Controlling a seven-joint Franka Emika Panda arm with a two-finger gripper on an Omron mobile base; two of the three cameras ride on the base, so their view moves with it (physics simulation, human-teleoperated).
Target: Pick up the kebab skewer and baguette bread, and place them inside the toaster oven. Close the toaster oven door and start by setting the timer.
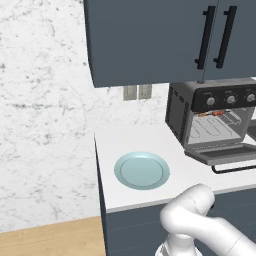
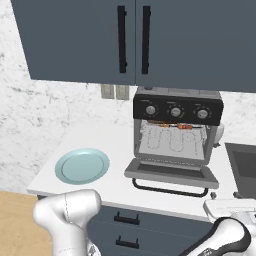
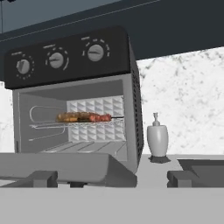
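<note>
Kebab skewer (image 3: 84,117) already on the rack inside the toaster oven (image 3: 74,94), long axis across the opening; gripper (image 3: 109,178) empty with jaws wide, low at worktop (image 1: 150,142) level facing the dropped toaster oven door (image 3: 61,166); baguette nowhere visible.

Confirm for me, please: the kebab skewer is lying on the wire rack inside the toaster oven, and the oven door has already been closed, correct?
Not quite. The kebab skewer does lie on the wire rack inside the toaster oven, but the toaster oven door is open, folded down flat in front of the cavity. The right base view shows this most clearly.
</note>
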